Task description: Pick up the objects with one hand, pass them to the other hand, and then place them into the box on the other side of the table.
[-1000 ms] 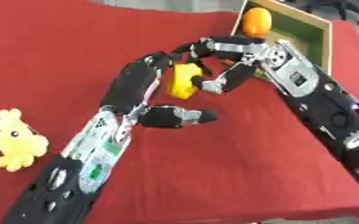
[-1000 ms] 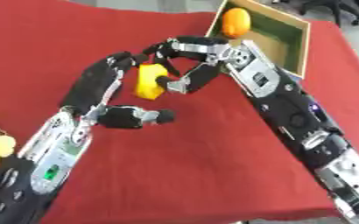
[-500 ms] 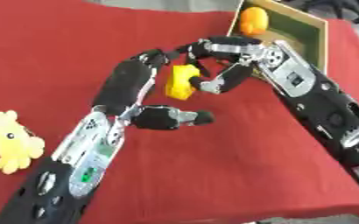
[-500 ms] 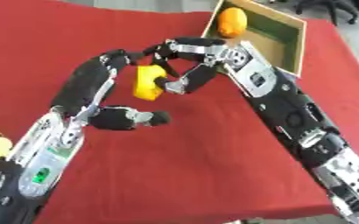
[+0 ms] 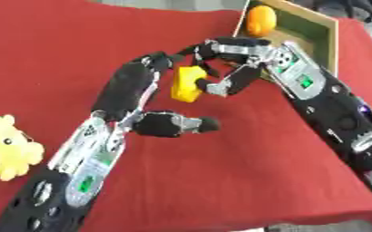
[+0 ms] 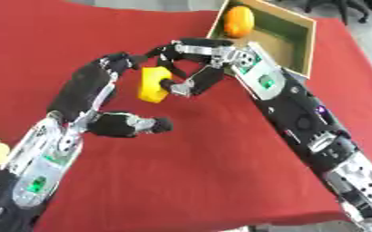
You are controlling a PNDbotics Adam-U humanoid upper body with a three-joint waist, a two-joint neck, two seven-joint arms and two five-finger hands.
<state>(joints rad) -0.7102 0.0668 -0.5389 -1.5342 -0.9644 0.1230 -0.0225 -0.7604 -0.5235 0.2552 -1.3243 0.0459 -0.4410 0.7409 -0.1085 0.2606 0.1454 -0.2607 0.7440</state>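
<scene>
Handover: yellow block is up off the red table, mid-scene, between the two robot hands.
Left robot hand: left robot hand comes in from the lower left; its upper fingers curl over the block's top left side, while its thumb sticks out lower down, apart from the block.
Right robot hand: right robot hand reaches in from the right; fingers arch over the block's top and the thumb presses its right face, so it pinches the block.
Block: upright, slightly tilted, held by the right robot hand only.
Box: green-lined box with a pale rim at the table's far right corner, well apart from the block.
In the box: an orange round thing lies at its far left end.
Toy: yellow plush lies on the table at the left edge, beside the left arm and well apart from the block.
</scene>
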